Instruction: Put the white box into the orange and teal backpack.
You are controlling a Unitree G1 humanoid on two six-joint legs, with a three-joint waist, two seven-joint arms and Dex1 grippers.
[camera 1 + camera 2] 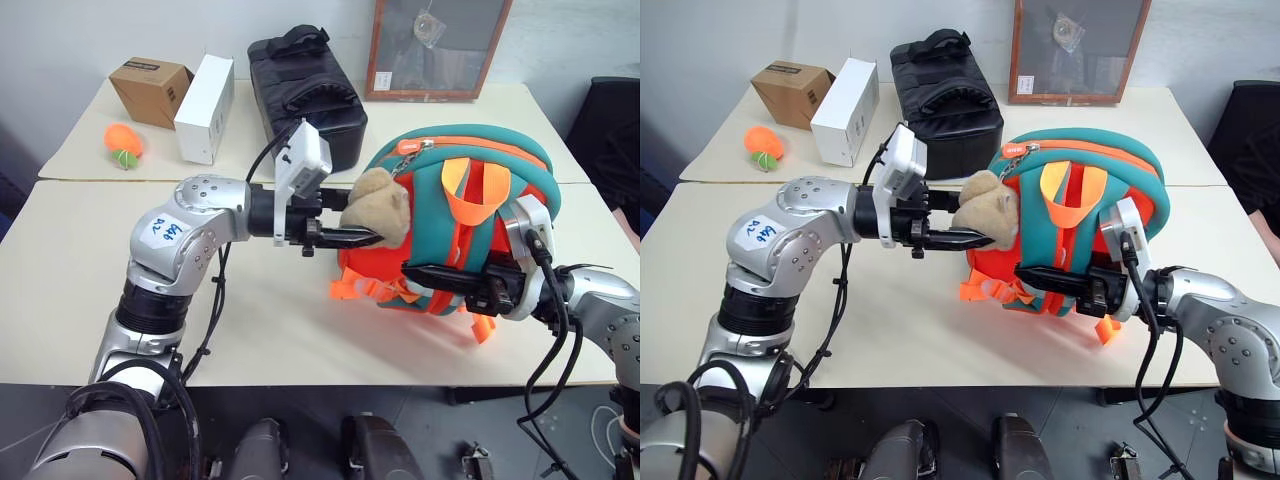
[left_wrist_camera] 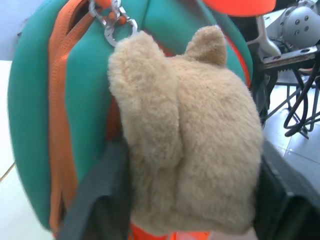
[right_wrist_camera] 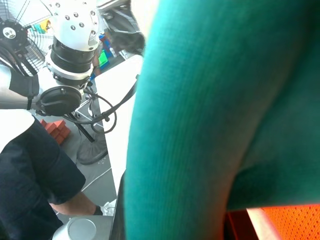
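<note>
The orange and teal backpack (image 1: 470, 140) stands upright on the near table, straps facing me, with a beige plush animal (image 1: 380, 205) hanging from its left side. My left gripper (image 1: 365, 237) reaches in from the left, and its dark fingers (image 2: 95, 200) sit on both sides of the plush animal (image 2: 190, 140), closing on it. My right gripper (image 1: 420, 270) lies level across the backpack's lower front, shut on its fabric by the teal strap (image 3: 200, 125). The white box is on the far table.
On the far table stand a black bag (image 1: 305, 85), an upright white carton (image 1: 205, 108), a brown cardboard box (image 1: 150, 90) and an orange ball toy (image 1: 123, 143). A framed picture (image 1: 435, 45) leans against the wall. A person's legs (image 3: 30, 170) and a fan (image 3: 20, 35) are beside the table.
</note>
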